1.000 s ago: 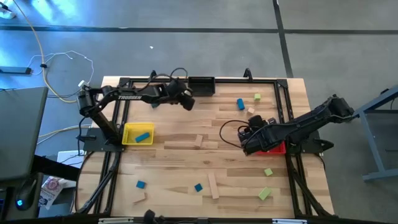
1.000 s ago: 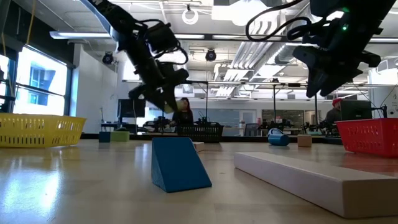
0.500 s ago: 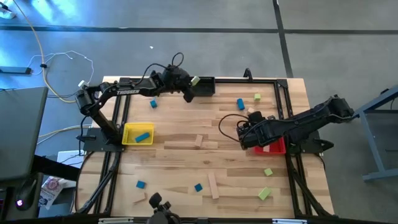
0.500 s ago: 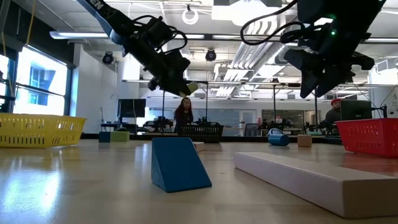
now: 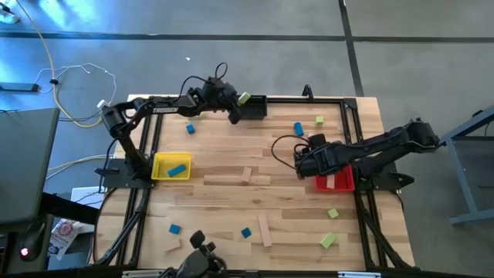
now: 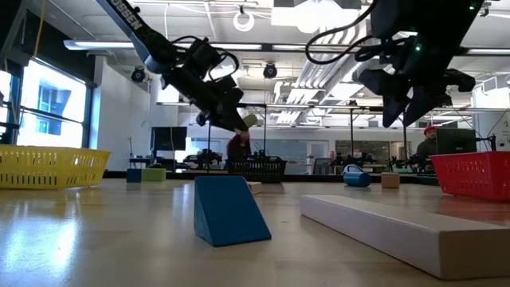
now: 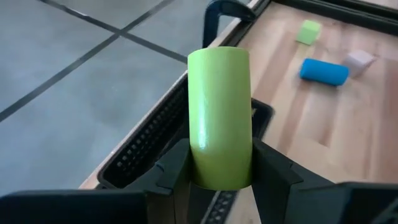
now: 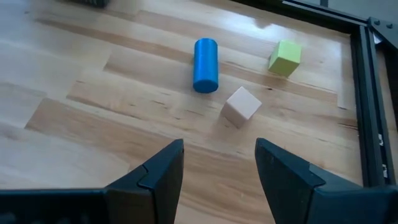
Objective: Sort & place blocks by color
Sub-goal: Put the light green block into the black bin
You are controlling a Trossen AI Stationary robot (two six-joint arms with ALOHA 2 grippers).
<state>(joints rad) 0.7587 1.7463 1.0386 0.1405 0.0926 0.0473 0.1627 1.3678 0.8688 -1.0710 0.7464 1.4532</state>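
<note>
Left hand [image 7: 219, 177] gripping one green cylinder [image 7: 219, 115], three blocks beyond

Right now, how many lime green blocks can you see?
5 lime green blocks: one in the left gripper at the black bin, one far left, one far right, two front right. More may be hidden.

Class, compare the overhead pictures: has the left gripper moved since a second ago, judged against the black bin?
Yes. The left gripper, shut on a green cylinder, has travelled toward the black bin at the table's far edge and is now at its rim.
</note>
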